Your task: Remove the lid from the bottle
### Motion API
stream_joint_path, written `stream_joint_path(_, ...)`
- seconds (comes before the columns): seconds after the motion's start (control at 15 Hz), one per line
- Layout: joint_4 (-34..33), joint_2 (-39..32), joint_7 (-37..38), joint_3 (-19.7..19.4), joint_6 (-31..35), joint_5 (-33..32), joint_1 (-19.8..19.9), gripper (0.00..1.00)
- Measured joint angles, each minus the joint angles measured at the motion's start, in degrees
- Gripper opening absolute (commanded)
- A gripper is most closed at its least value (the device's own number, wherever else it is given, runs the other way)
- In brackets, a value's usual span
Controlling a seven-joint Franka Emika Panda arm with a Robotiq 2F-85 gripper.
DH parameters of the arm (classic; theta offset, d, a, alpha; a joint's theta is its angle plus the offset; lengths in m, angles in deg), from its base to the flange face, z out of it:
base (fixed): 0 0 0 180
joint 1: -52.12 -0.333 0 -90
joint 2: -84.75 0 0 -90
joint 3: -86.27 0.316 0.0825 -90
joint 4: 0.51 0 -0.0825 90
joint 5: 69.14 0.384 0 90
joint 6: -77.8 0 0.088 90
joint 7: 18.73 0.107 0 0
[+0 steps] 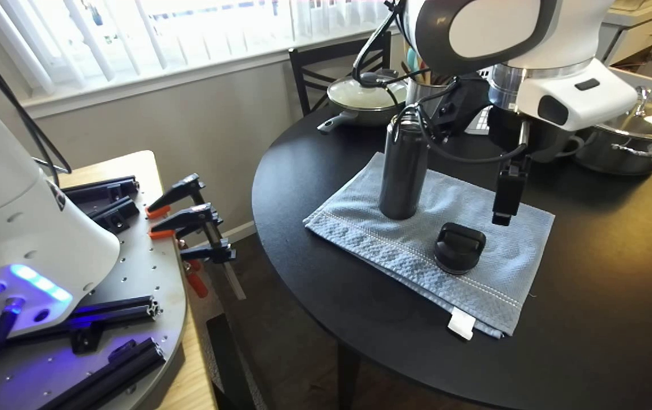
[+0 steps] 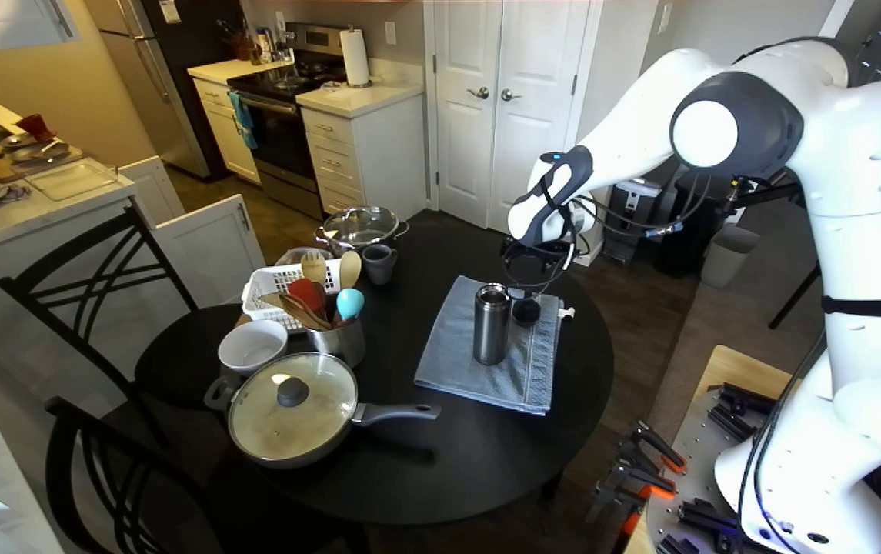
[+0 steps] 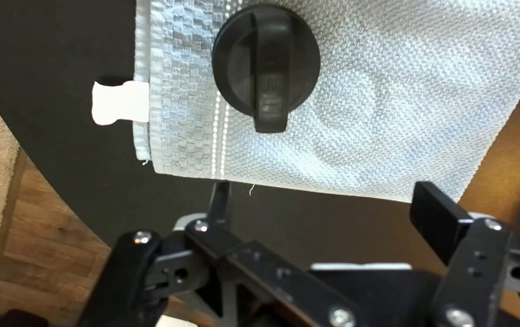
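The lid (image 1: pixel 459 249), a black round cap with a raised handle, lies on the folded blue-grey towel (image 1: pixel 354 210). It also shows in the wrist view (image 3: pixel 266 63) and in an exterior view (image 2: pixel 526 312). The bottle (image 1: pixel 404 171), a dark grey metal cylinder, stands upright on the towel beside the lid, with its mouth uncovered. It shows in both exterior views (image 2: pixel 492 327) but not in the wrist view. My gripper (image 3: pixel 322 188) is open and empty, its fingers wide apart. It hangs above the towel's edge, apart from the lid. In an exterior view one finger (image 1: pixel 505 210) shows clearly.
Behind the bottle on the round black table (image 1: pixel 599 319) stand a lidded pan (image 2: pixel 294 408), a utensil holder (image 2: pixel 340 338), a white bowl (image 2: pixel 253 346), a white basket (image 2: pixel 259 288), a grey mug (image 2: pixel 379 263) and a lidded pot (image 2: pixel 363 228). Loose cables (image 1: pixel 462 156) hang by the wrist near the bottle.
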Motion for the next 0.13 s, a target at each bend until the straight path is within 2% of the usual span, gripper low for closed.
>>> stream_joint_path(0.13,0.00,0.00,0.00,0.00,0.00,0.00,0.00,1.00)
